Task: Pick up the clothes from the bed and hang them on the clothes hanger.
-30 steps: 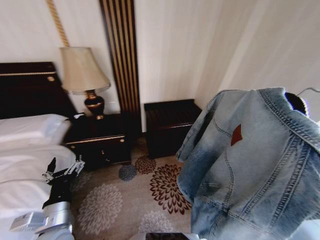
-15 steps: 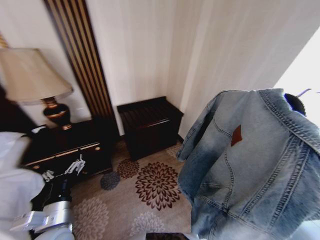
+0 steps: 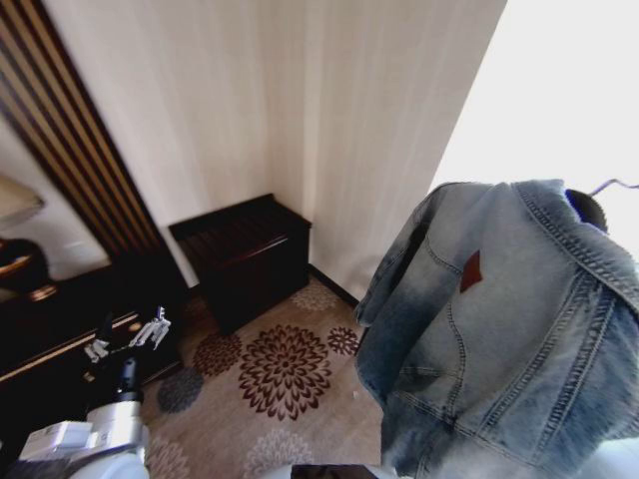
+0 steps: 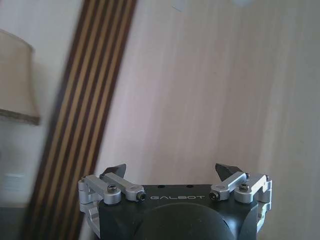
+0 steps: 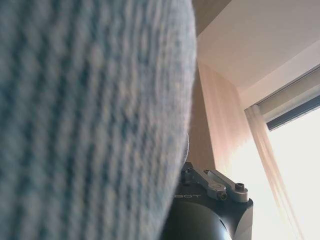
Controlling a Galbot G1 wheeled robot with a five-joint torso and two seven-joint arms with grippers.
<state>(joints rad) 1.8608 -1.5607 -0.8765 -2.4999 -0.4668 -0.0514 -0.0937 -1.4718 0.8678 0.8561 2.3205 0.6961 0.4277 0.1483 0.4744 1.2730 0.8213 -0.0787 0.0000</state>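
The clothes, a faded light blue denim jacket (image 3: pixel 499 319) with an orange-red inner label, hang in the air at the right of the head view. Above its collar pokes a thin wire hook of the clothes hanger (image 3: pixel 611 185); the rest of the hanger is hidden under the denim. My right gripper (image 5: pixel 202 180) points up towards the ceiling, half covered by the jacket's cloth (image 5: pixel 90 120). Low on the left, my left gripper (image 3: pixel 125 336) is open and empty (image 4: pixel 172 172), facing the wall. The bed is out of view.
A dark slatted bench (image 3: pixel 245 249) stands against the wall, with a dark nightstand (image 3: pixel 60 349) and a lamp's edge (image 3: pixel 15 205) to its left. A flower-patterned carpet (image 3: pixel 285 369) covers the floor. Bright window light fills the upper right.
The whole head view has swung to the right: bed, pillows and lamp slid off to the left. The jacket and both arms keep their places in the picture.
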